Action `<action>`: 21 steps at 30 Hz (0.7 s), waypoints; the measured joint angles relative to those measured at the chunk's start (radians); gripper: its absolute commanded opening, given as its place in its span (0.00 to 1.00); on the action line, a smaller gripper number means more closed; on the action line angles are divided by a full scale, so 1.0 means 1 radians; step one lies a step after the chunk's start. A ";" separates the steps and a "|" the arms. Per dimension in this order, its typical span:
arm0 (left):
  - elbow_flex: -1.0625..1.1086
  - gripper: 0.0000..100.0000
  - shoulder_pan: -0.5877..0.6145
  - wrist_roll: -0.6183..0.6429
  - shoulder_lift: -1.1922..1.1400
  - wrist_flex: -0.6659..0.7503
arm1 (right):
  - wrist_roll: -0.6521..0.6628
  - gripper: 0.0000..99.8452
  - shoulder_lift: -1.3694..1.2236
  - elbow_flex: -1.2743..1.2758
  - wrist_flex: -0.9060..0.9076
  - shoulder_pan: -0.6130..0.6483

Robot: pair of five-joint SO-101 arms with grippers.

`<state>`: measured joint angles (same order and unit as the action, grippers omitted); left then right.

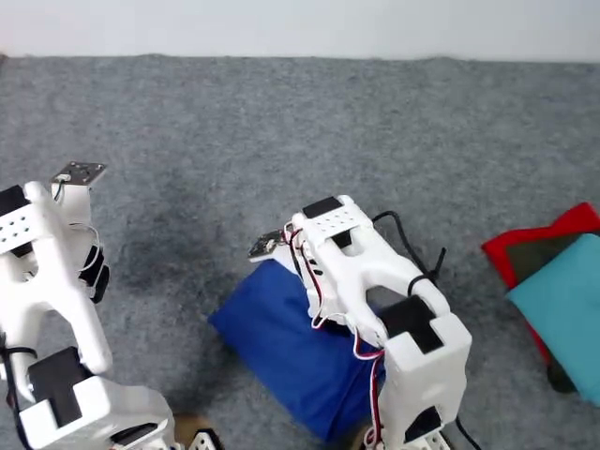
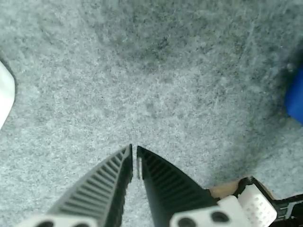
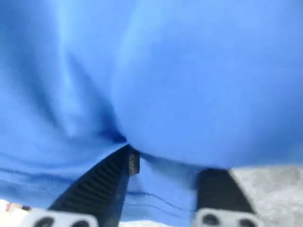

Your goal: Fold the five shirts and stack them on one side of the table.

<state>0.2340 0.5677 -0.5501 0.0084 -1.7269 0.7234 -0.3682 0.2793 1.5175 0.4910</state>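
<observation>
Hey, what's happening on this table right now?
The right gripper is down on the blue shirt, its jaws apart with cloth between them. The left gripper hangs shut over bare grey table, holding nothing. A teal shirt lies atop a red shirt at the right edge.

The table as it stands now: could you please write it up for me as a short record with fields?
surface: table covered in grey felt
blue shirt: compact bundle near the front edge, middle
right claw: down on the blue shirt
left claw: shut, empty, over bare felt, apart from the blue shirt
stack: teal shirt on top of red shirt, at the table's right edge
</observation>
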 measured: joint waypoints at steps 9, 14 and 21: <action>0.000 0.02 0.000 0.000 0.000 0.000 | 0.012 0.01 -0.009 0.011 0.005 -0.014; 0.000 0.02 0.000 0.000 0.000 0.000 | 0.012 0.01 -0.011 0.009 0.006 -0.112; 0.000 0.02 0.000 0.000 0.000 0.000 | 0.014 0.01 0.129 -0.100 0.087 -0.347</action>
<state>0.2340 0.5677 -0.5501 0.0084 -1.7269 0.7373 -0.2394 0.1795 1.6049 0.1442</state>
